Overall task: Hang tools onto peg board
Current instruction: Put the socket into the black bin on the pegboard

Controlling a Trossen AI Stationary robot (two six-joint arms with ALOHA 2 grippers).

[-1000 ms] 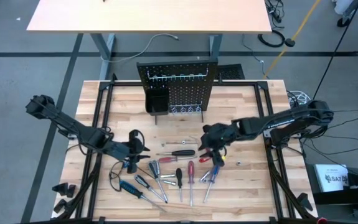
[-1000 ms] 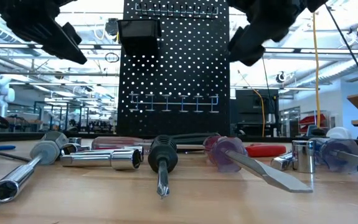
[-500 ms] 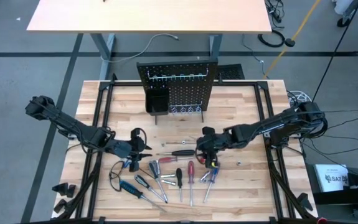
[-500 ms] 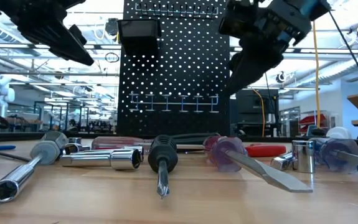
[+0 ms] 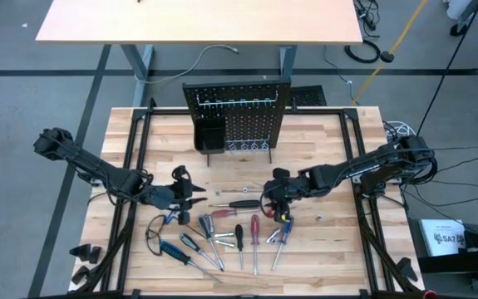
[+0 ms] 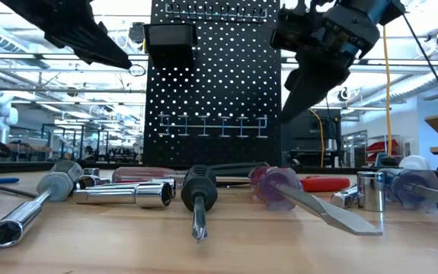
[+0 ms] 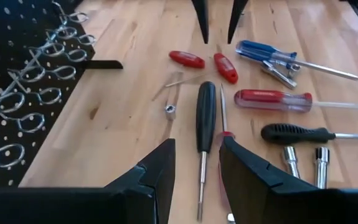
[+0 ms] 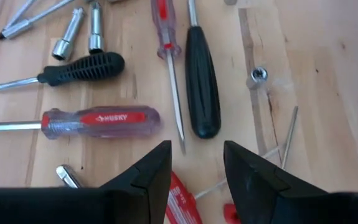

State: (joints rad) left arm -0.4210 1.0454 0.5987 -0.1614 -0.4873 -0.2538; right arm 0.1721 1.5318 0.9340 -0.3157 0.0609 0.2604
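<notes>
Tools (image 5: 230,226) lie scattered flat on the counter (image 5: 322,149), all in front of the peg board (image 5: 237,116), none hanging on it. The peg board stands upright at the counter's back edge, with its small black bin (image 5: 209,133) fixed on one side and a row of metal hooks (image 6: 211,124) across its face.

Right end effector (image 5: 277,203) hovers over the tools on the peg board's near side, fingers (image 8: 142,180) spread partway, nothing between them. Its wrist view looks straight down on the black-handled screwdriver (image 8: 202,79), a clear red Husky screwdriver (image 8: 98,121) and two small red-handled drivers (image 8: 185,202) just under the fingers.

Left end effector (image 5: 182,196) sits about as far out from the peg board, on the other side of the pile, fingers (image 7: 154,177) also partway apart and empty. Its wrist view lines up the same black-handled screwdriver (image 7: 205,115) between the fingers, and shows the right arm's two fingertips hanging above the small drivers' two red grips (image 7: 207,62).

The wrist views pick out a small silver nut (image 7: 170,109) beside that screwdriver. The low view alone shows both end effectors well above the counter, touching no tool, with two chrome sockets (image 6: 123,194) and a flat blade (image 6: 333,213) close up.

Count from overhead: roughly a dozen tools, one peg board, one bin.
</notes>
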